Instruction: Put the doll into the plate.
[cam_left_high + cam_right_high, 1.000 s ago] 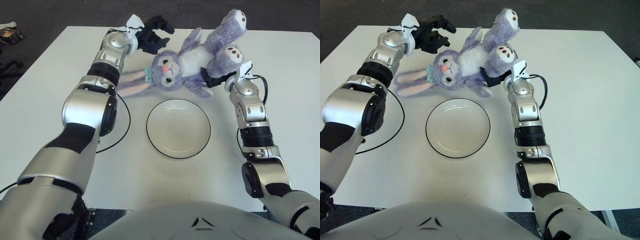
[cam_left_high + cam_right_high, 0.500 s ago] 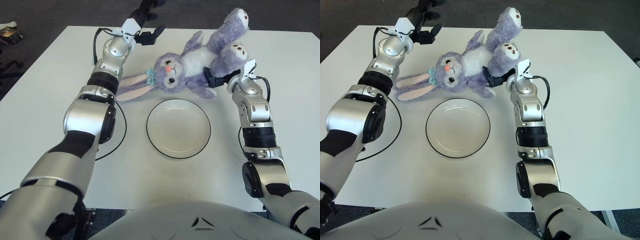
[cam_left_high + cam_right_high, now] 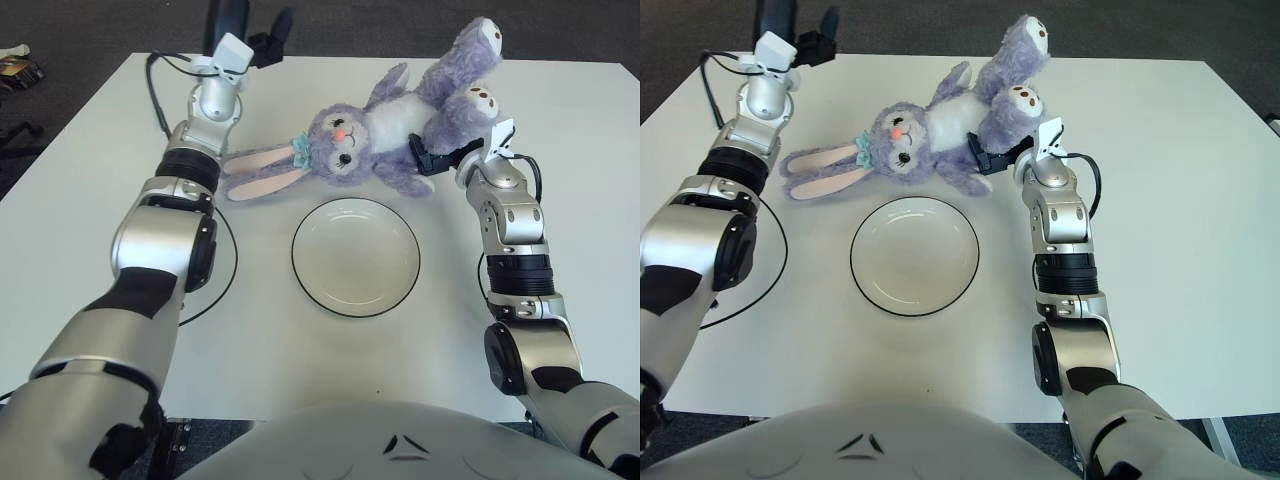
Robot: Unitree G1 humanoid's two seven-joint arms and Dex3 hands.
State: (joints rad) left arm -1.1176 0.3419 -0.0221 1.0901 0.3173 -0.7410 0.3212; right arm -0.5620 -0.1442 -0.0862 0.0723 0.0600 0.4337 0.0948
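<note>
One purple rabbit doll (image 3: 385, 130) lies on the white table (image 3: 90, 200) just beyond the one empty plate (image 3: 355, 257) — right hand (image 3: 440, 160) clamped on its lower body, left hand (image 3: 245, 25) raised at the far edge, fingers spread, holding nothing.

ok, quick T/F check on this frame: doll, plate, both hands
1. The doll lies inside the plate. False: it lies on the table beyond the empty plate.
2. The right hand is at the doll's lower body. True.
3. The left hand grips the doll's ear. False: it is raised at the table's far edge, clear of the doll.
4. The doll's ears point toward the robot's left. True.
5. The plate holds food. False: it is empty.
</note>
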